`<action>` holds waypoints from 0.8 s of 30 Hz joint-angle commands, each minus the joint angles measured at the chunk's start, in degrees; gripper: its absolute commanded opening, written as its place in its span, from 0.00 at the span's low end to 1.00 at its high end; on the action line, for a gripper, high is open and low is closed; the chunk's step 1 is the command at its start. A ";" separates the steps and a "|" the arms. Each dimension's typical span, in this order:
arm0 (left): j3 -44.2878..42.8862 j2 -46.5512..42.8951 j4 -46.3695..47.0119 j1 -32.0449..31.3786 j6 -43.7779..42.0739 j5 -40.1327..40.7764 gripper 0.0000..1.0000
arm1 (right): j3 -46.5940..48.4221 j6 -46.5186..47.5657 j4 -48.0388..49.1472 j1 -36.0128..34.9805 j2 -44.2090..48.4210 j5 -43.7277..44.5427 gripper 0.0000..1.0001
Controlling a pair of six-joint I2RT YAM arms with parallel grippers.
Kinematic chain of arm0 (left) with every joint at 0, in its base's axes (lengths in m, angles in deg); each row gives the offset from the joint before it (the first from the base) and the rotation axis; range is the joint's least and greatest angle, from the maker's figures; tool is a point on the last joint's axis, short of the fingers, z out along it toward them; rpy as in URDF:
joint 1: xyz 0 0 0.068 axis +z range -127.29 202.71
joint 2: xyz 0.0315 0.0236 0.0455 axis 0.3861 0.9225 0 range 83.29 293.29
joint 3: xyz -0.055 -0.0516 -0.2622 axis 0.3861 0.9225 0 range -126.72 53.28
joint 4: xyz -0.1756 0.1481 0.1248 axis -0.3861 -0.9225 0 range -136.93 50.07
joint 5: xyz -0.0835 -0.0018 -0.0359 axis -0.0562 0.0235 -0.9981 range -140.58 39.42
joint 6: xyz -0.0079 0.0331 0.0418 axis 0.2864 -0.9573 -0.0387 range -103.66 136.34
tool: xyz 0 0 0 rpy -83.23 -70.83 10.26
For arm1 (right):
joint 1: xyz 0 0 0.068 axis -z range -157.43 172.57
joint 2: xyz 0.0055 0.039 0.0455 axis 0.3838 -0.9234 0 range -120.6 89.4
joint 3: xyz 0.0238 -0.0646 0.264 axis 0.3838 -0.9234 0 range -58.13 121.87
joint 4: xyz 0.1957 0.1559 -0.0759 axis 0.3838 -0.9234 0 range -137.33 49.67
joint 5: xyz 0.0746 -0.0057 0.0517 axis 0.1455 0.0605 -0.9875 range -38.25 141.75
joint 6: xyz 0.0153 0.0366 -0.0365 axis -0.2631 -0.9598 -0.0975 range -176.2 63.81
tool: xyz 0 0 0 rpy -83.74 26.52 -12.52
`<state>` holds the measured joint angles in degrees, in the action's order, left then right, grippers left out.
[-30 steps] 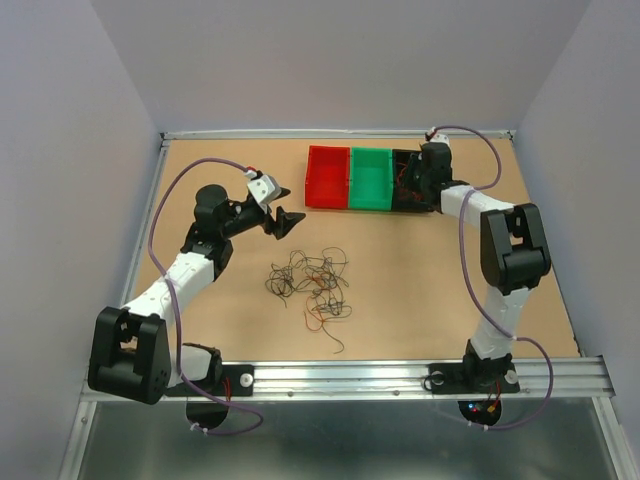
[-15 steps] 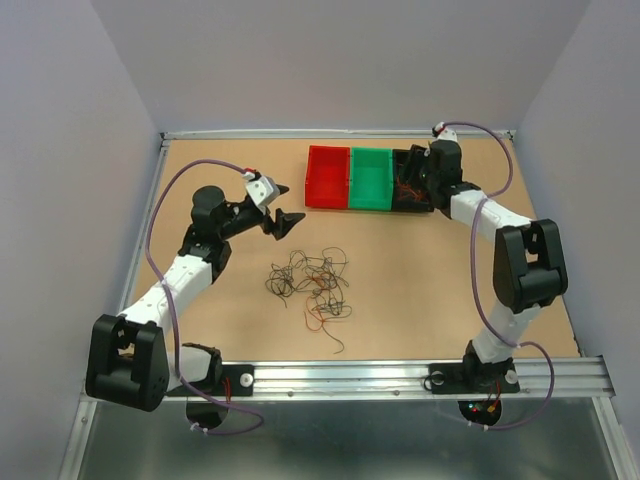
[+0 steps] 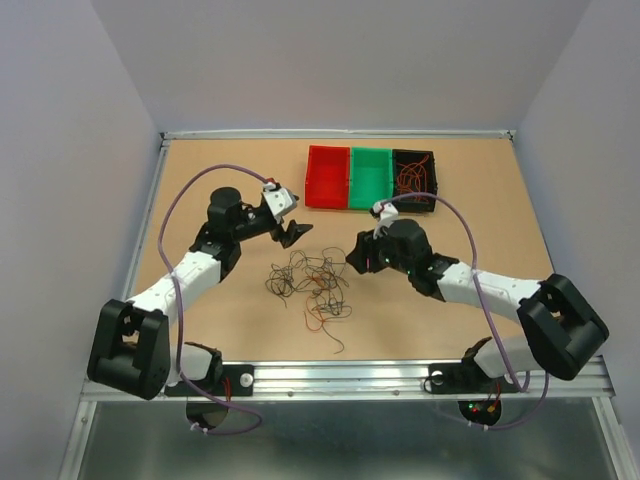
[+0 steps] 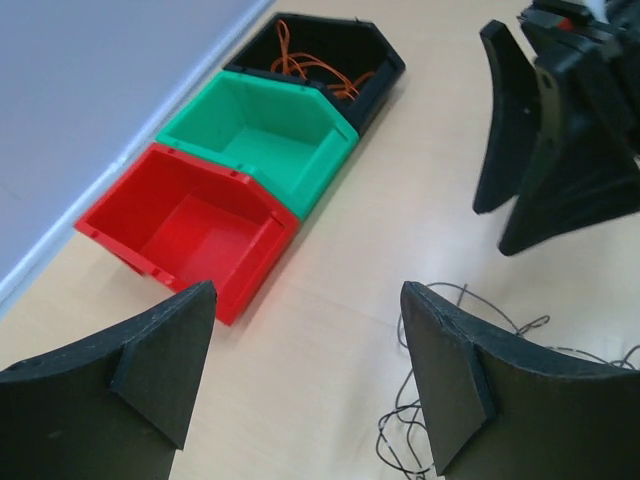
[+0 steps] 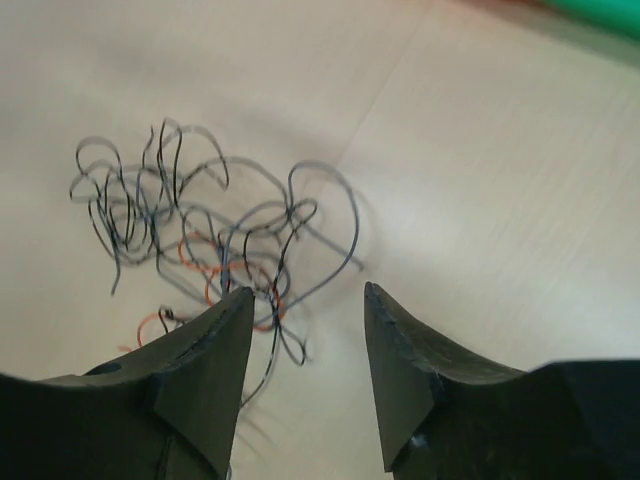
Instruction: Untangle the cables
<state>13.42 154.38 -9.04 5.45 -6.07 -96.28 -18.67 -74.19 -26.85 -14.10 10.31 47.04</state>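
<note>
The cables [image 3: 310,284] lie in a loose tangle of black and orange wires at the middle of the table. My left gripper [image 3: 290,232] hangs open above the tangle's far left edge, with nothing between its fingers [image 4: 170,350]; a few black loops [image 4: 478,322] show by its right finger. My right gripper [image 3: 353,259] is open too, at the tangle's right edge. In the right wrist view its jaws [image 5: 305,295] stand empty just over the near loops [image 5: 200,225]. More orange cables [image 3: 411,177] lie in the black bin.
Three bins stand in a row at the back: red [image 3: 312,190], green [image 3: 356,190] and black [image 3: 433,195]. In the left wrist view the red bin [image 4: 130,200] and the green bin [image 4: 215,105] hold nothing. A metal rail runs along the table's near edge.
My right arm has swung from the black bin down to the tangle's right edge, leaving orange cables in that bin. The left gripper has shifted slightly right toward the tangle.
</note>
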 commanded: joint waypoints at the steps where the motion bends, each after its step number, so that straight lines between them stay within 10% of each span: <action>1: -2.24 3.52 -5.40 -3.74 -7.81 4.88 0.86 | -6.50 -2.92 12.09 -4.89 1.57 0.04 0.54; 18: -2.16 5.73 -2.62 -9.11 -9.15 18.87 0.80 | -2.73 -3.71 20.71 -13.08 -11.52 4.45 0.51; 24: 1.62 0.37 2.06 -8.14 -6.85 20.30 0.79 | -3.33 -4.06 24.74 -13.52 -11.27 7.35 0.04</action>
<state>14.04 159.76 -12.89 -3.14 -14.36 -76.89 -23.94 -77.87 -9.48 -27.04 -2.28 52.05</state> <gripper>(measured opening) 0.792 0.171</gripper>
